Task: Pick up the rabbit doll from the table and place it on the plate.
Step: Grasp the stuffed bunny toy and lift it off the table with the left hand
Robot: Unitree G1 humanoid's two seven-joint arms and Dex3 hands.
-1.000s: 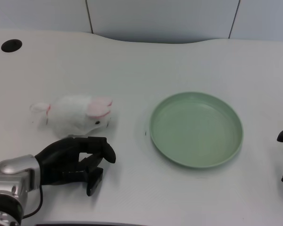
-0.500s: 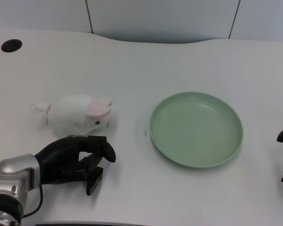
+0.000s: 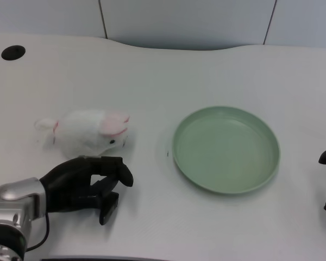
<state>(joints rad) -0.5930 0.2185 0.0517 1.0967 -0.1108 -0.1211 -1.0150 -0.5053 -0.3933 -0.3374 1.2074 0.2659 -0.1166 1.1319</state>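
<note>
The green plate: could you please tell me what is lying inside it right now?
Nothing lies in the green plate; its whole inner surface shows bare. The rabbit doll lies on the table to its left, apart from it. The table under the plate is covered.

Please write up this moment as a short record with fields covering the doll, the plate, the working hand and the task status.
doll: white plush rabbit doll with pink ears, lying on the white table, left of the plate
plate: round pale green plate, nothing on it
left hand: black left hand just in front of the doll, fingers curled, holding nothing; contact with the doll cannot be told
task status: doll not yet picked up
</note>
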